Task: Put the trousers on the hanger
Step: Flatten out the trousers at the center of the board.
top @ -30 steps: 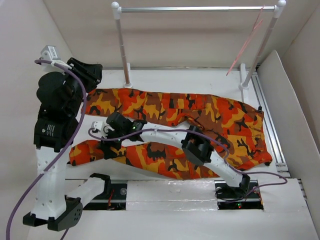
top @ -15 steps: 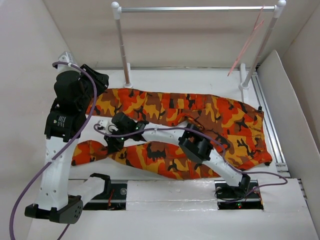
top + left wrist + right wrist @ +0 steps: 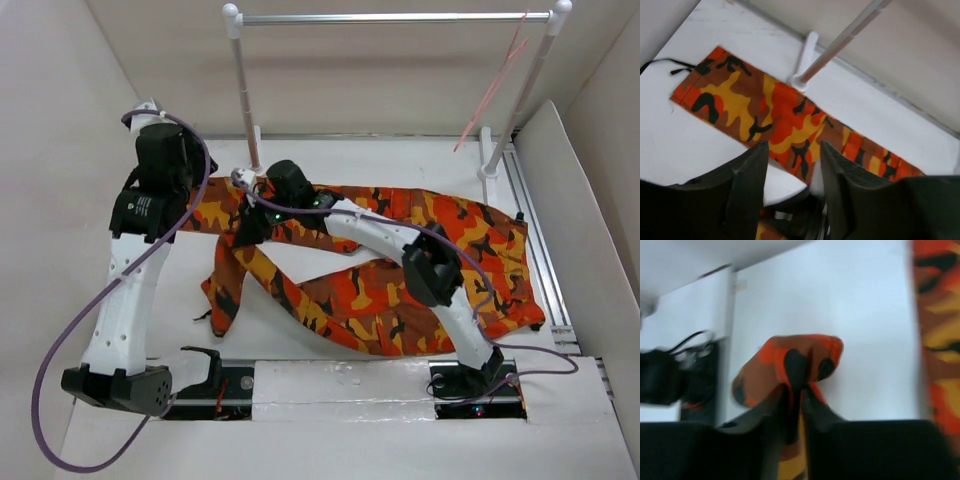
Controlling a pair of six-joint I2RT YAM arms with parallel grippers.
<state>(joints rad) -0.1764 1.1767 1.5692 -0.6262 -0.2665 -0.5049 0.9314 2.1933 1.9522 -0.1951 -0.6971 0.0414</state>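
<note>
right gripper [image 3: 794, 392] clenched on a fold of the trousers [image 3: 470, 240], above the table [image 3: 350, 150].
left gripper [image 3: 792, 156] hangs parted over the other leg; hanger [image 3: 490, 85] on the rail [image 3: 390, 18].

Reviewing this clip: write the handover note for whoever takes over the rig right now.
Left gripper: open and empty, hovering over the far trouser leg near the rack post.
Right gripper: shut on a fold of the trousers, at the near leg's end.
Hanger: hanging at the right end of the silver bar, untouched.
Done: one leg gripped.
Left: probably bring the legs together, fetch the hanger, then drape the trousers over it.
</note>
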